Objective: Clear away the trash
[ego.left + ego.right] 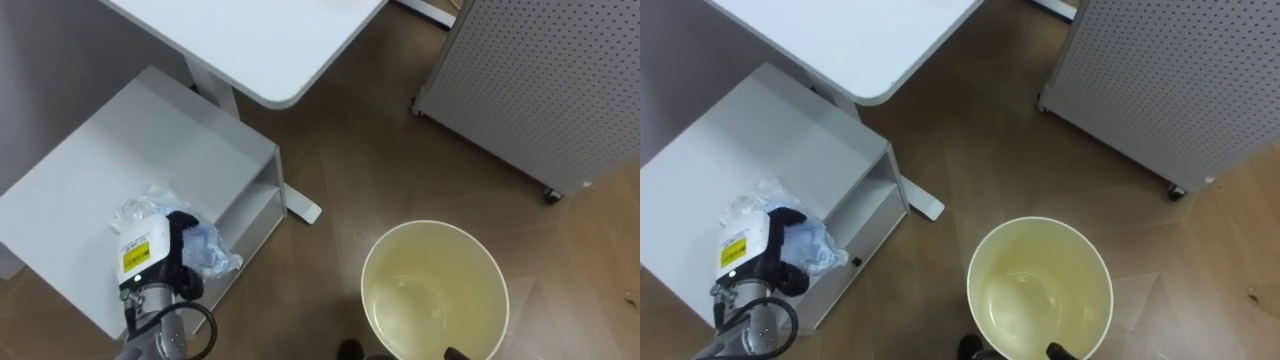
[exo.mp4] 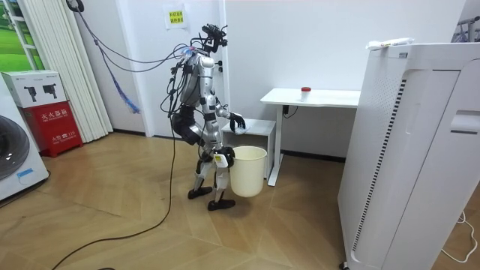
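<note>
We see the left hand (image 1: 178,240) closing on crumpled plastic (image 1: 214,252) at the white cabinet's (image 1: 120,140) near edge, its fingertips hidden.

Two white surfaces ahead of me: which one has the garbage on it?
The low white cabinet, beside and below the taller white desk. The crumpled plastic lies near its front edge, at the left hand.
</note>
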Available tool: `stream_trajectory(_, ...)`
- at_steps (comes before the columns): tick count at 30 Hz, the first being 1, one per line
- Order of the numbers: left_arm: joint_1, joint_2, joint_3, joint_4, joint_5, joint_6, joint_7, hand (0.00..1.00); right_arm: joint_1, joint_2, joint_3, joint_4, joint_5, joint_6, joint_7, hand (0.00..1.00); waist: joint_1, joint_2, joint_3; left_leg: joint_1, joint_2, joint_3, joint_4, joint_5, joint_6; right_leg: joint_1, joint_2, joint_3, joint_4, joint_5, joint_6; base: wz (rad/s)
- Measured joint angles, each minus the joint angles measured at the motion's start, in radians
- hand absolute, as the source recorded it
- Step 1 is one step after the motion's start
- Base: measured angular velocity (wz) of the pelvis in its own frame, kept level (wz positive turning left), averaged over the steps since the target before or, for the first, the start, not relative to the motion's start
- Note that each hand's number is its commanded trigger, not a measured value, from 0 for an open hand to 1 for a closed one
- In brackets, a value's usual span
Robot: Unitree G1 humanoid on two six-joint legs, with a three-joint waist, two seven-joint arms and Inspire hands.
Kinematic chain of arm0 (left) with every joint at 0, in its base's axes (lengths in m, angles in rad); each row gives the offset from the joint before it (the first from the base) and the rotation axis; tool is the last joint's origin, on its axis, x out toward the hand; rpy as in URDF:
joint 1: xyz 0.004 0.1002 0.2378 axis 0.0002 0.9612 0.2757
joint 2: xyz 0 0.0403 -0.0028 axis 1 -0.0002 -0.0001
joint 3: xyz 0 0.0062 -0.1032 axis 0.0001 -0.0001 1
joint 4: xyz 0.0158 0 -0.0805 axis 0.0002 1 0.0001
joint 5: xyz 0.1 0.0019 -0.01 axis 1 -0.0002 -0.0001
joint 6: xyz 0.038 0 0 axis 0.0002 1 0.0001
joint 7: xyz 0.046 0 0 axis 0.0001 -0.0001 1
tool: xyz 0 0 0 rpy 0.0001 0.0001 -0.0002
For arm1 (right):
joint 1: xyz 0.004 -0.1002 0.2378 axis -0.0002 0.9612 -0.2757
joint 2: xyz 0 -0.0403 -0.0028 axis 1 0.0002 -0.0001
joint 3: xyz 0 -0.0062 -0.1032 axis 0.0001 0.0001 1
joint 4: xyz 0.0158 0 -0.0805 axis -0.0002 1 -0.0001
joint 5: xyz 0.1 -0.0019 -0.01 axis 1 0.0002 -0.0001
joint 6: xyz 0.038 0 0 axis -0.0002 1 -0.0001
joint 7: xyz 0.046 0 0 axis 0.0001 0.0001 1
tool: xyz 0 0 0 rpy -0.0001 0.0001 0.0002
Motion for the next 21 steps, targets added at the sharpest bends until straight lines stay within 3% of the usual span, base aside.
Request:
stream_trajectory(5, 0.011, -0.014, -0.018, 0.001, 0.001, 0.015, -0.012, 1.0, 0.0, 0.0, 0.002, -0.002, 0.002, 0.003, -0.001, 1.0, -0.001, -0.001, -0.0003, -0.002, 0.001, -0.001, 0.005, -0.001, -0.001, 0.0, 0.002, -0.001, 0.001, 0.0, 0.0, 0.0)
stream_trajectory(14, 0.035, -0.013, -0.043, 0.002, 0.014, 0.02, -0.029, 1.0, 0.0, 0.0, 0.012, -0.002, 0.005, 0.001, 0.007, 1.0, 0.006, -0.002, -0.0017, -0.001, 0.003, -0.001, 0.011, -0.002, -0.002, 0.002, 0.012, 0.001, 0.004, 0.001, -0.001, 0.0)
stream_trajectory(18, 0.044, -0.011, -0.043, 0.004, 0.019, 0.019, -0.031, 1.0, 0.003, 0.004, 0.012, -0.002, 0.004, 0.001, 0.012, 1.0, 0.007, -0.003, -0.0019, 0.007, 0.01, 0.0, 0.011, -0.003, -0.004, 0.013, 0.012, -0.004, -0.002, 0.004, -0.006, -0.03)
stream_trajectory(21, 0.053, -0.01, -0.028, 0.0, 0.019, -0.001, -0.026, 1.0, 0.007, 0.012, 0.012, 0.001, 0.003, -0.003, 0.012, 1.0, 0.01, -0.005, -0.0036, 0.02, 0.016, 0.003, 0.006, -0.003, -0.006, 0.025, 0.013, -0.006, -0.007, 0.005, -0.008, 0.0)
